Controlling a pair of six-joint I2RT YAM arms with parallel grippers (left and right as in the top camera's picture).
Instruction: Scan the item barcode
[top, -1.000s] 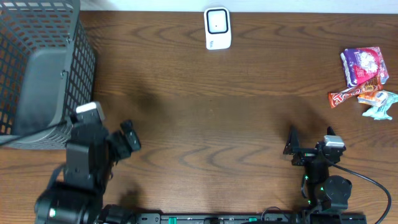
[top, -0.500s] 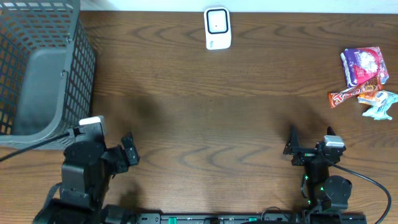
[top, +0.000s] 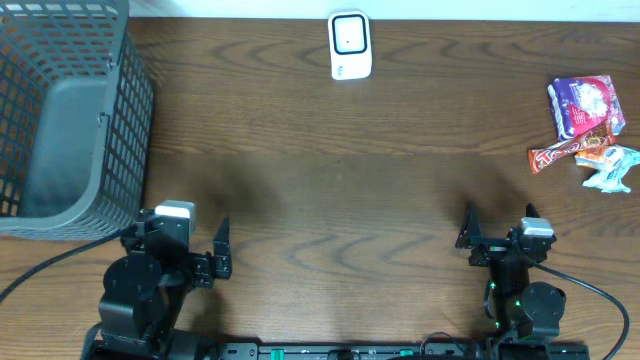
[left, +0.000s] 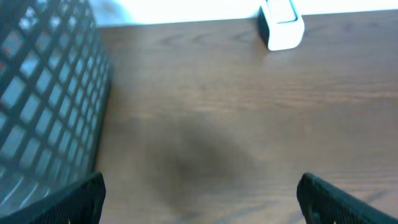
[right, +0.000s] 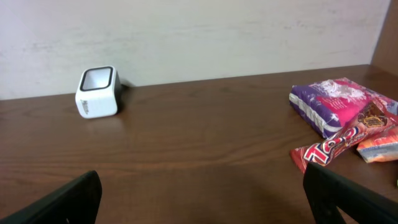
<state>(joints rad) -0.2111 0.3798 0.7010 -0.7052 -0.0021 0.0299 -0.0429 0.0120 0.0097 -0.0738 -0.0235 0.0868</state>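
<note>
the red bar (top: 568, 153), laid slantwise at the right edge of the table (top: 400, 180), is found ahead-right of the right gripper (top: 498, 222), which is held wide open and empty and is nearer than the equally open, empty left gripper (left: 200, 190).

Worktop (top: 350, 190), centre: bare wood from near edge to far edge, open passage. Left: tall mesh basket (top: 75, 110), whose walls block low sideways travel. Far centre: scanner (top: 350, 45) upright at the back edge. Far right: snack packets (top: 585, 130), clustered and low.
</note>
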